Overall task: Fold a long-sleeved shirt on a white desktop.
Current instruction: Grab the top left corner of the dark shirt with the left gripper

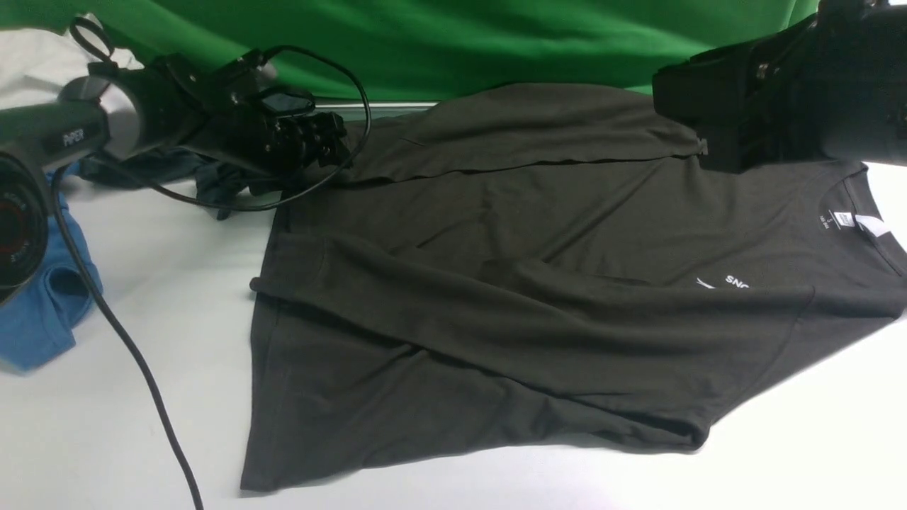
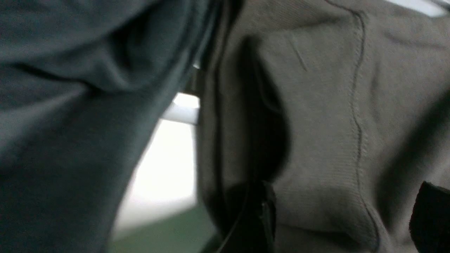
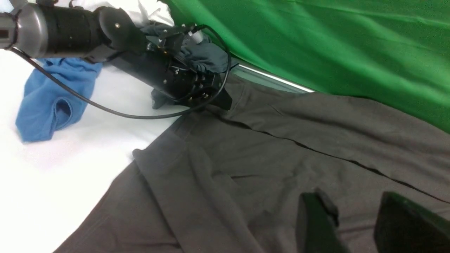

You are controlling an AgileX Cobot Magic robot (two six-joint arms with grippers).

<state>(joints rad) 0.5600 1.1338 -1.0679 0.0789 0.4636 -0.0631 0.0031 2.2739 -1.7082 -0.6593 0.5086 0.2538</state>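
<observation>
Right wrist view: long-sleeved shirt lies beneath parted right jaws (flat).

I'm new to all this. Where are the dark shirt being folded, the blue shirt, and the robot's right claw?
long-sleeved shirt (image 1: pixel 496 283): front view, middle of its body.
blue shirt (image 1: pixel 35 333): front view, its lower crumpled part.
right gripper (image 3: pixel 353 200): right wrist view, gap between its two fingertips.
</observation>
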